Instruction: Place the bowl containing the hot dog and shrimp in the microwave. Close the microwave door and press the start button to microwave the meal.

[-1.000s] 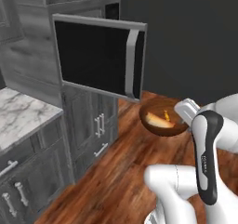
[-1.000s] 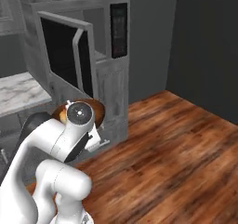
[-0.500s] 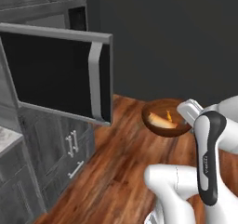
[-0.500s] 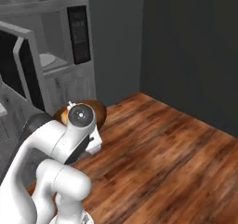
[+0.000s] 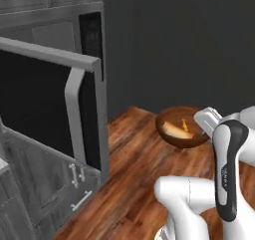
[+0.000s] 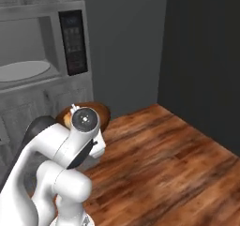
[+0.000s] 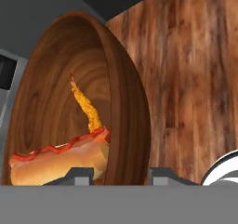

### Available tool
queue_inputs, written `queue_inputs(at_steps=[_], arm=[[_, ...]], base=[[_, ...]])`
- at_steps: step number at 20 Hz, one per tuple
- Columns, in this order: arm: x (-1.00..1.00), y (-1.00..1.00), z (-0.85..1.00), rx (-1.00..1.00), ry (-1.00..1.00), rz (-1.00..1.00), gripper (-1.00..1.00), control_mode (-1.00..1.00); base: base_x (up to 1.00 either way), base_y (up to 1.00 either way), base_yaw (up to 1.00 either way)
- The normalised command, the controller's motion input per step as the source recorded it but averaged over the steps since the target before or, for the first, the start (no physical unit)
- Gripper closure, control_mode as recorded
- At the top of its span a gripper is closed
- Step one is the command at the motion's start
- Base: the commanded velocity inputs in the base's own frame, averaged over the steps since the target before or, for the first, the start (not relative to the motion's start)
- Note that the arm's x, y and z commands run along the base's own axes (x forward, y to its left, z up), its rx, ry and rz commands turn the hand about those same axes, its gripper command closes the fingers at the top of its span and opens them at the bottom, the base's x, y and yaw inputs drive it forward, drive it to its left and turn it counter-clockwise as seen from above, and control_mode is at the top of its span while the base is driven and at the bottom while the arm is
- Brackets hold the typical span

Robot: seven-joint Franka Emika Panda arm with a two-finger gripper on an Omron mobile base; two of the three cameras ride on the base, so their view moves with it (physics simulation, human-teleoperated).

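Keep the hand (image 7: 118, 173) pinching the bowl (image 5: 180, 128) rim (hot dog (image 7: 60, 159) and shrimp (image 7: 86, 106) inside) level, clear of the open microwave door (image 5: 50, 107).

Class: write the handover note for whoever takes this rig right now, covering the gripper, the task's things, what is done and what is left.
Gripper: shut on the bowl, its rim between the fingers, carried above the wood floor.
Hot dog and shrimp are inside the bowl.
Microwave: microwave door stands wide open.
Done: bowl picked up.
Left: set bowl inside, shut door, press start.
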Motion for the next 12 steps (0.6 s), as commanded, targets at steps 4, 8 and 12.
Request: queue_inputs(at_steps=[4,8,12], arm=[[0.00,0.00,0.00,0.00,0.00,0.00,1.00,1.00],[0.00,0.00,0.00,0.00,0.00,0.00,1.00,1.00],[0.00,0.00,0.00,0.00,0.00,0.00,1.00,1.00]], base=[[0.77,-0.12,0.65],[0.76,-0.16,0.67],[0.61,-0.17,0.70]])
